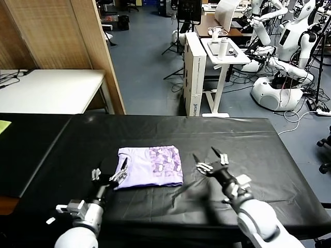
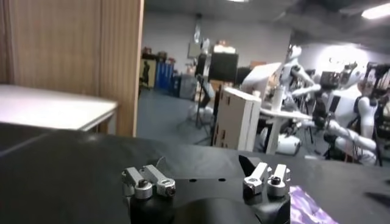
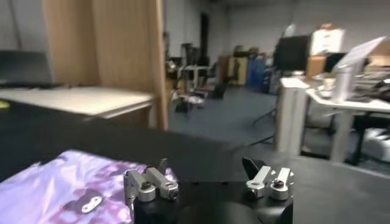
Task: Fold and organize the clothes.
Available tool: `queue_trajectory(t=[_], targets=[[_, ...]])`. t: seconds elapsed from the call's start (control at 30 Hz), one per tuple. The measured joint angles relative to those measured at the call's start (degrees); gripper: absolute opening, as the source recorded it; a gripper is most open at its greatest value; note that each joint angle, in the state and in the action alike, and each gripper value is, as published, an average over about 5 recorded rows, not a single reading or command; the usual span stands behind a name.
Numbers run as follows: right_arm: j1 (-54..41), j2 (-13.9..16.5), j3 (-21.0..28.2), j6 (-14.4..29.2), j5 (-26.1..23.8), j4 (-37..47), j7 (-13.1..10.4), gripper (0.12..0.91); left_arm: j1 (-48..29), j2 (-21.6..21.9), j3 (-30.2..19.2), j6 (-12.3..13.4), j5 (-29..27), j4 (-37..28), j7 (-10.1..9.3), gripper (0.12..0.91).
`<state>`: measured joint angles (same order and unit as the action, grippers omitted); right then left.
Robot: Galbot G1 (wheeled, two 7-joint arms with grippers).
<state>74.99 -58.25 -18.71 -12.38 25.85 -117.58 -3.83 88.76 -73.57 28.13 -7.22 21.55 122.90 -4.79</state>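
The T-shirt (image 1: 150, 166) is seen lying on the black table cover (image 1: 232, 139), near the middle of the table and a little toward the robot. It is already folded into a small, neat block, with plain light purple cloth toward 9 o'clock and the darker purple print toward 3 o'clock. The sleeves are not seen sticking out, so most of the folding can be judged as done. What may be left is a last fold, some smoothing, or the shirt being put in its place; this is only a guess. The left gripper (image 1: 110, 174) is placed at the shirt's 8 o'clock corner, with one finger reaching over the edge of the cloth. Its fingers are spread apart and nothing is held in them; whether the cloth is really touched cannot be told. The right gripper (image 1: 212, 159) is found just beside the shirt at 3 o'clock, over the bare cover. Its fingers are spread wide too, and nothing is held. In the right wrist view the purple print (image 3: 67, 182) is seen close by the fingers (image 3: 149, 182).
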Motion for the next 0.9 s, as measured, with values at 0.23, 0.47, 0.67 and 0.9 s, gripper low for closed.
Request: queue_trajectory(t=[0.23,0.47,0.67,0.9], targets=[[13.80,-2.65,-9.74,-3.03,-0.45,-8.72,-2.39,0.907,4.31,3.14,0.08,-1.12,1.28,2.82,-2.87,0.907],[27.02,-5.00,-16.15,-7.61,-0.93,-16.63,-4.50,0.907,13.05,6.14,1.40,-4.41,2.23,7.99,-4.04,0.907],[36.40,-5.91,-17.88,-9.58,-3.08,-21.47,-5.85,0.907,19.61,8.64,3.16,-5.93,5.41,11.77,-5.32,0.907],[42.34,-6.65,-18.44,-6.95,-4.04,-24.05,-7.03,0.907,23.41,9.16,3.67,-6.43,7.47,13.87,-7.44,0.907]])
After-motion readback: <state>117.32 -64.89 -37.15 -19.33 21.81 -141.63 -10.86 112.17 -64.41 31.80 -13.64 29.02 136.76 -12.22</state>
